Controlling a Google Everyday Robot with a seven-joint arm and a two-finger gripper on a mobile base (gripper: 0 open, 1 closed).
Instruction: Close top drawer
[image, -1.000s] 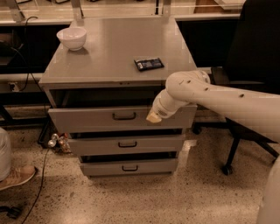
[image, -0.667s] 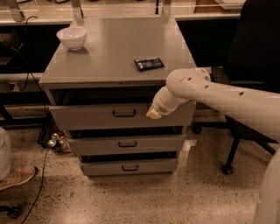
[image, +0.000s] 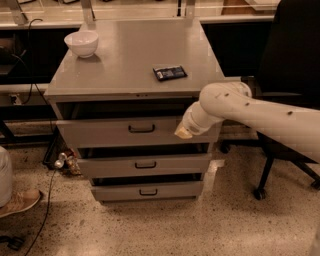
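The pincer (image: 183, 132), grip impossible to tell, is backing away from the top drawer (image: 100, 134), whose handle (image: 141, 128) sits just beside it. The drawer has edged inward since a second ago but remains partly open.

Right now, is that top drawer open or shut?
Partly open: the top drawer juts forward, with a dark gap between its front panel and the cabinet top. The gripper is at one end of that panel.
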